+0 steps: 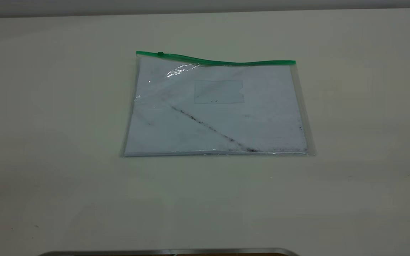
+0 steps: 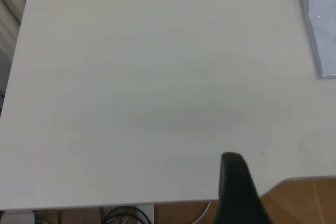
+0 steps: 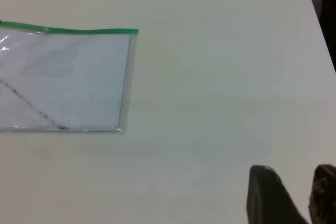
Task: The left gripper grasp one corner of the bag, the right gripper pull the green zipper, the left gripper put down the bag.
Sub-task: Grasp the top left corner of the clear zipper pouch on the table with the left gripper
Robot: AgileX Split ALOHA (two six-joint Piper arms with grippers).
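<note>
— Pale table [image 1: 48,142] fills the exterior view; where is the bag [image 1: 219,117]?
— Flat at the middle, green zipper [image 1: 226,62] along its far edge, slider [image 1: 160,54] near the left corner [image 1: 138,54].
— Left wrist view?
— One dark finger of the left gripper [image 2: 239,190] over the table's edge; the gripper is spread open.
— Right wrist view?
— The right gripper [image 3: 294,192] holds nothing, fingertips [image 3: 265,187] narrowly apart, well away from the bag.
</note>
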